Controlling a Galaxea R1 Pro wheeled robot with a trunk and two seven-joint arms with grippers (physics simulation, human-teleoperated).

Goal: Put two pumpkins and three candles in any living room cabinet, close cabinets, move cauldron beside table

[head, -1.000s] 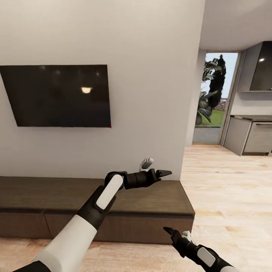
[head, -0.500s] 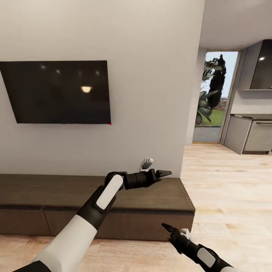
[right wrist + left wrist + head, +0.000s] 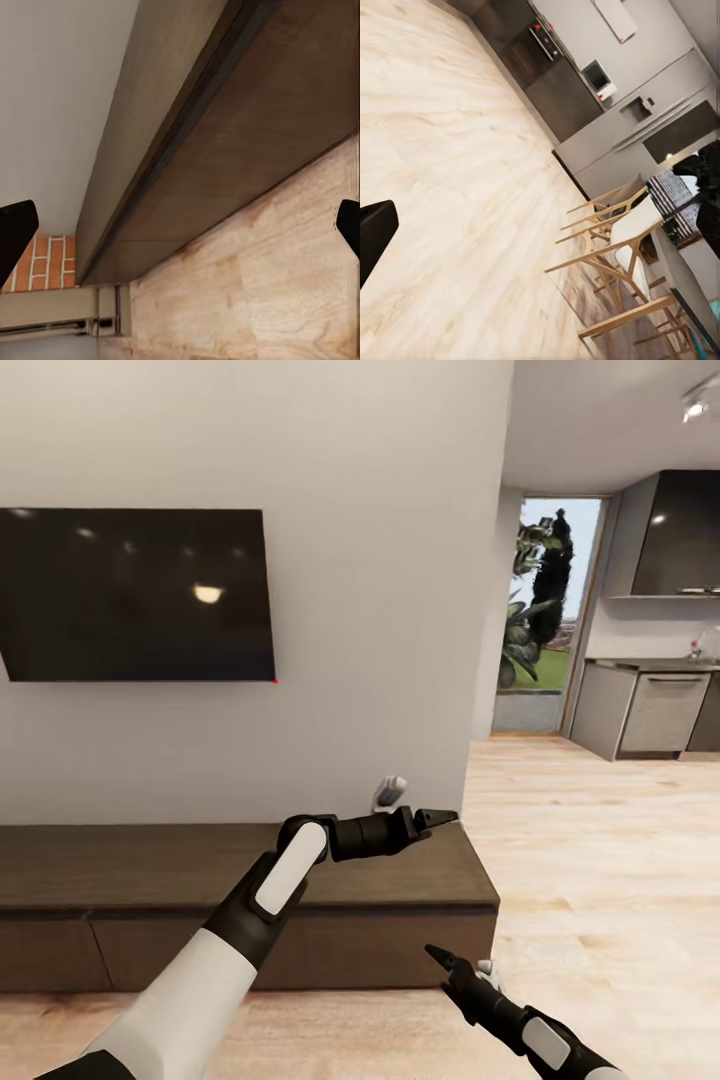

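Your cabinet (image 3: 250,900) runs crosswise just ahead of both grippers — drawer fronts shut. Right gripper (image 3: 440,960) hangs low, nearer those fronts, fingers spread and empty; left gripper (image 3: 440,818) hovers above the top, state unclear.

Glossy white shells cover both forearms, black at the joints; the left gripper (image 3: 440,818) and right gripper (image 3: 436,956) taper to black, pointed fingers.

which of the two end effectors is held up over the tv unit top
The left end effector, extended at the level of the cabinet top near its right end. The right end effector sits lower, in front of the drawer fronts.
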